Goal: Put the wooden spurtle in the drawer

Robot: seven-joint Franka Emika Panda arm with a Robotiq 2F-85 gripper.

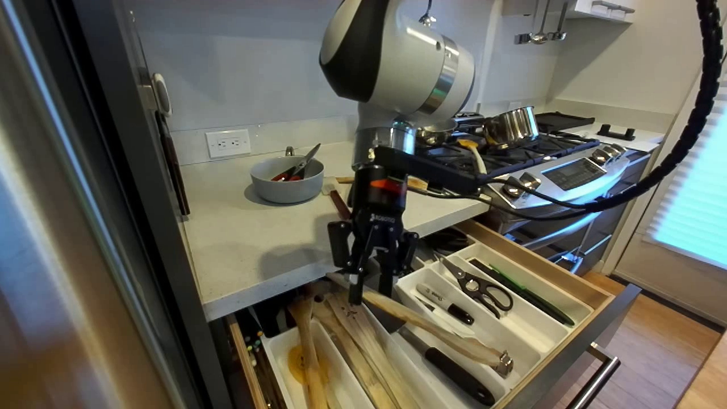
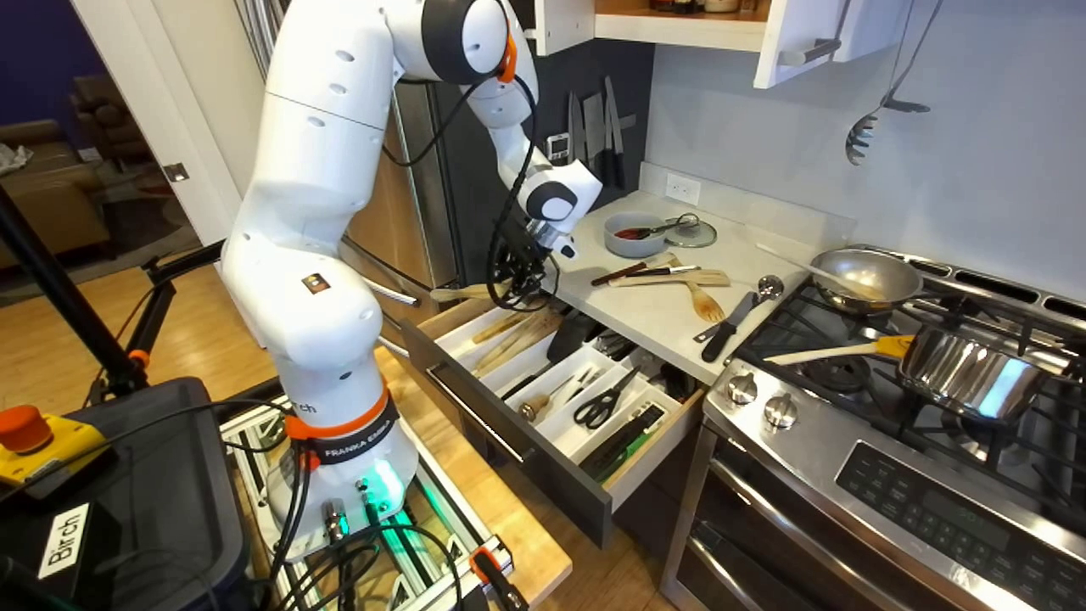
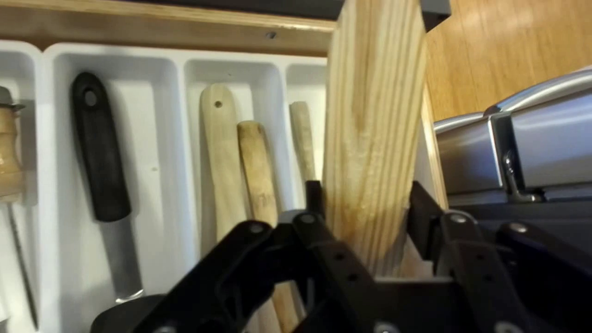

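Kitchen counter (image 1: 238, 238) covers the back of the drawer (image 2: 560, 484), which is pulled out, I think, to receive the wooden spurtle (image 3: 374, 115). The gripper (image 3: 367, 203) grasps it by both edges above the drawer, roughly lengthwise to the compartments (image 3: 159, 162), probably so that it can lie inside one

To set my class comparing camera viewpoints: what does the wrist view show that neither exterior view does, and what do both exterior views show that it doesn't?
Wrist view only: the hole in the end of a pale wooden handle.
Both exterior views only: scissors, grey bowl and stove.
Shared: the gripper holding the wooden spurtle over the drawer.
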